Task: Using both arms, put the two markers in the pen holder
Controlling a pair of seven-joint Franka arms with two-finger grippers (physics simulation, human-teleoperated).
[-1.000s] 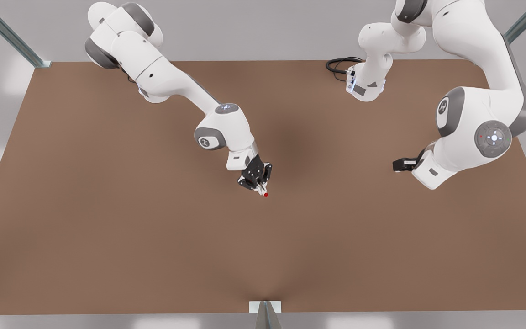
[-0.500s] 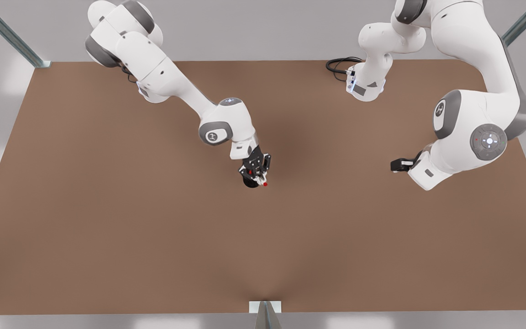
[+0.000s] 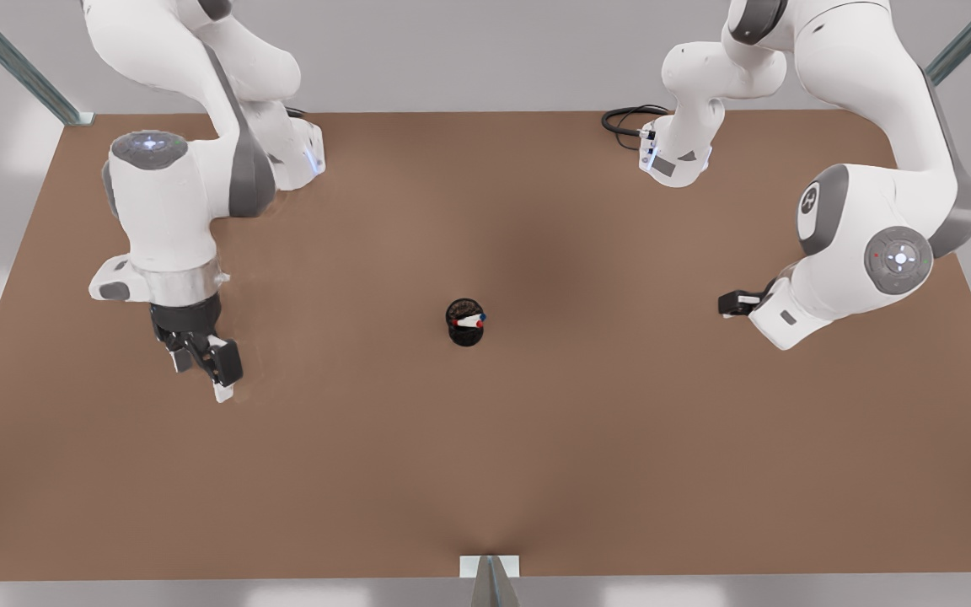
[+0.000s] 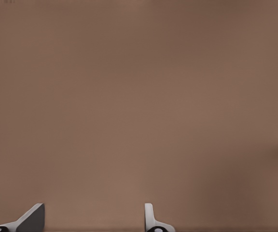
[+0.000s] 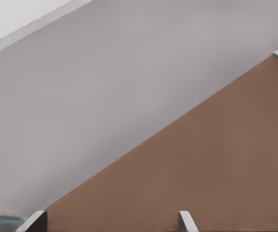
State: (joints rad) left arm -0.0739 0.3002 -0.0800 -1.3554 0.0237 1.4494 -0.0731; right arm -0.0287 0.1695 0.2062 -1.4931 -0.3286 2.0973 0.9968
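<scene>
I see both markers (image 3: 470,321) standing in the pen holder (image 3: 464,324) mid-counter (image 3: 536,438) — task looks done. Left gripper (image 3: 203,362) and right gripper (image 5: 112,224) hang wide open, empty, well apart from it.

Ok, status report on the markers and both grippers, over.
Left gripper open, empty, parked aside. Right gripper open, waiting. Both markers in pen holder. Nothing obstructing.
</scene>
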